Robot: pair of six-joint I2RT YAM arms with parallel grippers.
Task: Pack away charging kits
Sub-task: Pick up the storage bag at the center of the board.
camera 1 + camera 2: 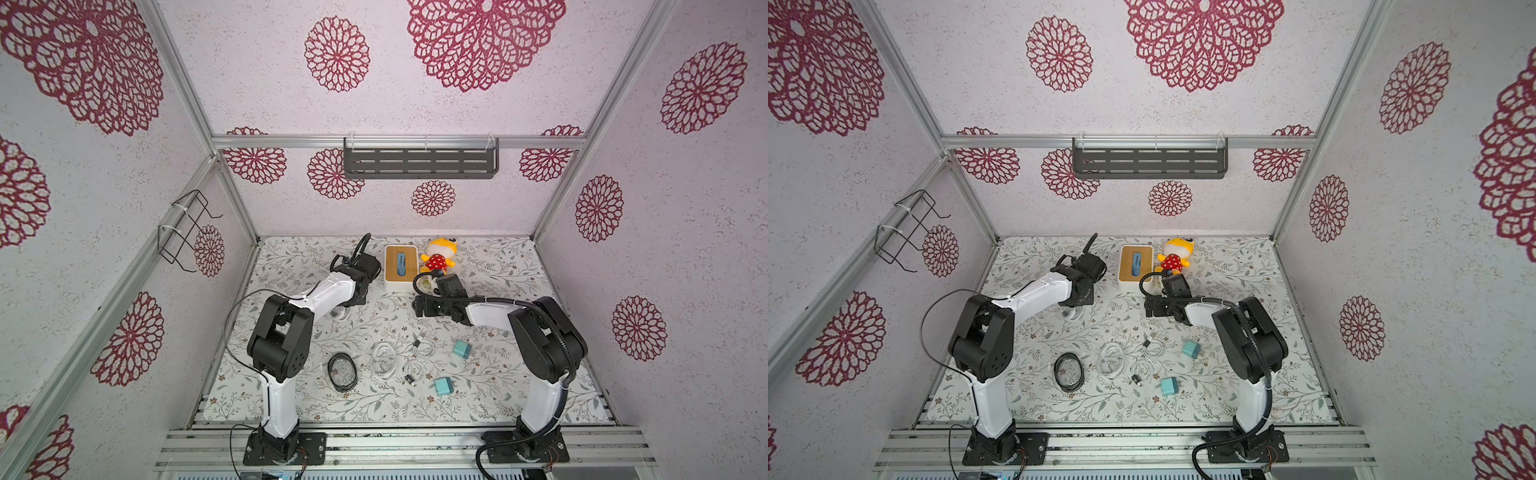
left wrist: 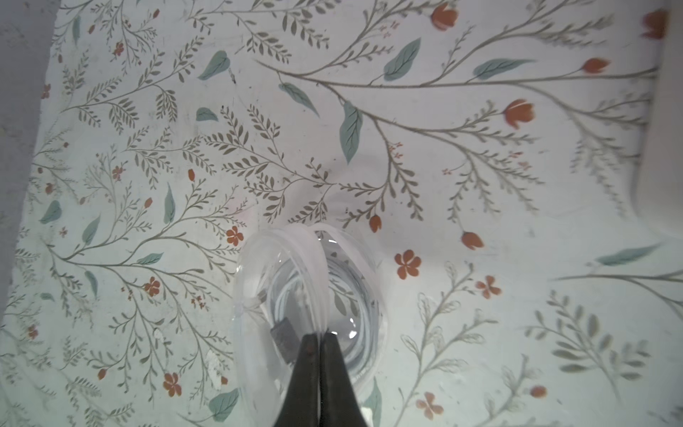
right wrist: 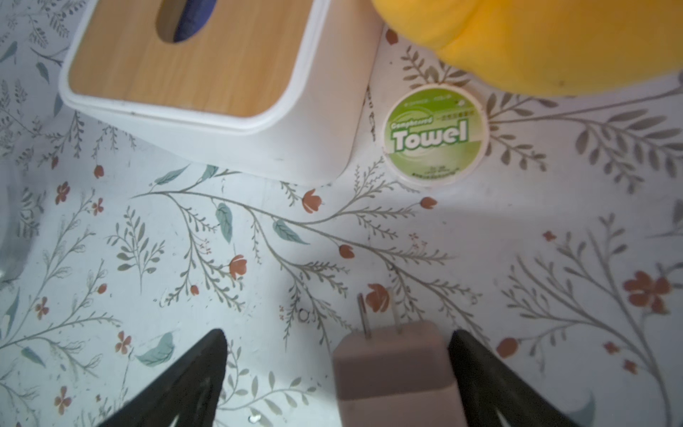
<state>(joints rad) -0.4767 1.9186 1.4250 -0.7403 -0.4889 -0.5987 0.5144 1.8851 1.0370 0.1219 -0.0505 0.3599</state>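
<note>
Pinching a clear case while a pink plug is straddled
The left claw [image 2: 319, 338] is pressed together on the rim of a clear case [image 2: 258, 281], left of centre, apparently so that the coiled white cable [image 2: 366, 329] inside is steadied; that arm is bent over, pointed down. The right claw [image 3: 338, 334] is spread around the pink plug [image 3: 391, 366] beside the white box [image 3: 295, 148], ungripped; two teal plugs [image 1: 461, 349] are seen nearer, at right.

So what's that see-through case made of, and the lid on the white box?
The clear case looks like thin glossy plastic: the coiled white cable and the printed table show through it, with shiny highlights. The lid looks like pale matte wood, with fine grain lines; it could be a wood-look veneer.
</note>
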